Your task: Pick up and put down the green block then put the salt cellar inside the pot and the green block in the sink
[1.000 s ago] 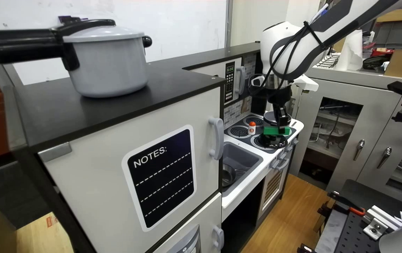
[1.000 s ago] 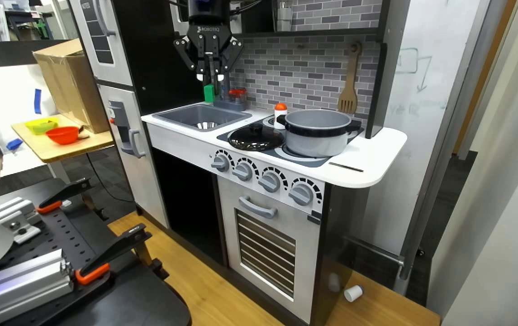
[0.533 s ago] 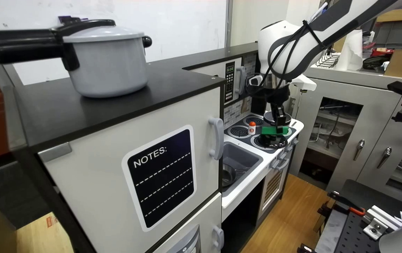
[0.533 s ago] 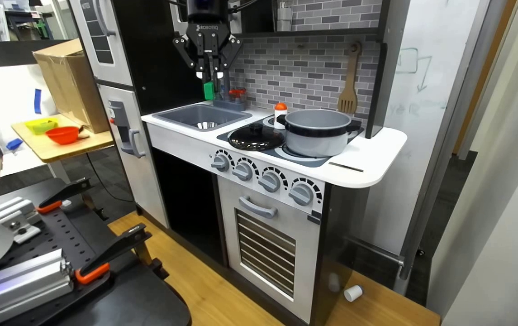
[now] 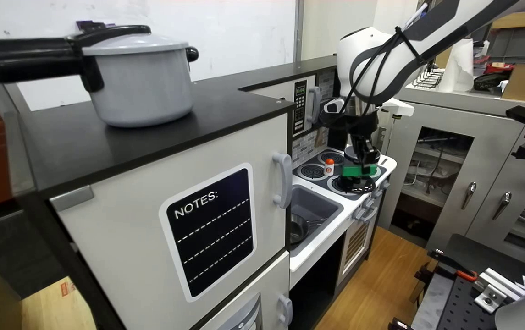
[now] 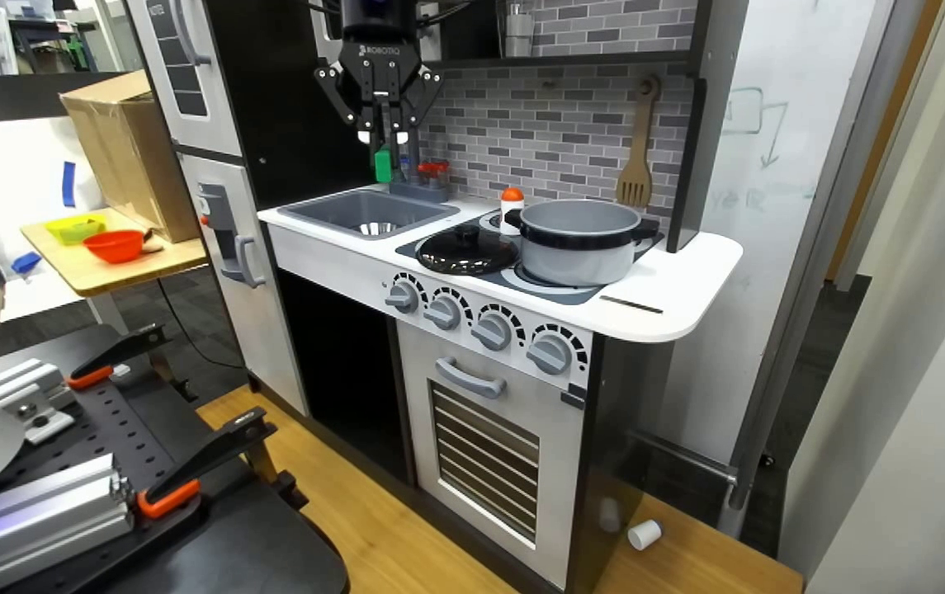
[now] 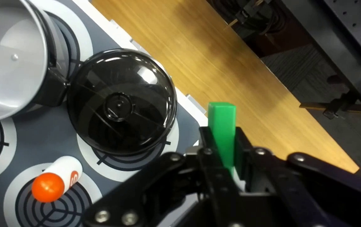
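Your claw [image 7: 222, 135] is clamped on the block [image 7: 222, 118] in midair, sink [image 6: 348, 210] at its 6 o'clock in an exterior view. Wrist view has the salt [image 7: 57, 179] on a burner [image 7: 54, 211] at 7 o'clock off the lid [image 7: 120, 104], pot [image 7: 0, 78] at 10, so both drops look undone; tbh can't tell if that first put-down's behind you

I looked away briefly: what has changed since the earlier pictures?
The gripper, shut on the green block, has shifted slightly left with it in an exterior view. Nothing was newly grasped or released. The salt cellar and black lid stayed put.
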{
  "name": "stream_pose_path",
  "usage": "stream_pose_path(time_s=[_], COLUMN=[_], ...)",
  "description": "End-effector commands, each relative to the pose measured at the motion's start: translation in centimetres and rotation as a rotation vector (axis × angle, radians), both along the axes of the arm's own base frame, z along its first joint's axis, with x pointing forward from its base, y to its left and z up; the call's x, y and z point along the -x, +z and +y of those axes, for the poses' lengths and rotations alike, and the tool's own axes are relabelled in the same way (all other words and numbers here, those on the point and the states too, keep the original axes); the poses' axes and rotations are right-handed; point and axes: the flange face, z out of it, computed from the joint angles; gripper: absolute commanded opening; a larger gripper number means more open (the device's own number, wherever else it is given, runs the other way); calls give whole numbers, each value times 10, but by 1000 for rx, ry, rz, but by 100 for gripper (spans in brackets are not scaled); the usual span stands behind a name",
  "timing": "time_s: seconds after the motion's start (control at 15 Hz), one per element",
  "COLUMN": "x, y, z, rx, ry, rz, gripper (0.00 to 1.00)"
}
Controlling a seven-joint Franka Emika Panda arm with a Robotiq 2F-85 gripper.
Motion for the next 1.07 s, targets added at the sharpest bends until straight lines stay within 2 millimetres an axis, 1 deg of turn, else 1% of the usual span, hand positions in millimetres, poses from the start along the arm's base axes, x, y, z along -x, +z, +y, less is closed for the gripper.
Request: stream_pose_path(time_s=[0.0,0.2,0.47,0.53,0.67,1.0], x=[-10,-16,-27,-15,-17,-19], y=[-2,-13,-30,-28,-32,-31], z=[-1,-1,1,-1,-2,-2], rx=[-10,-6,-16,-17,-15,-13], ry=[157,195,131,146,132,128], rz=[48,60,45,61,63,59], gripper=[4,4,4,18,18,18])
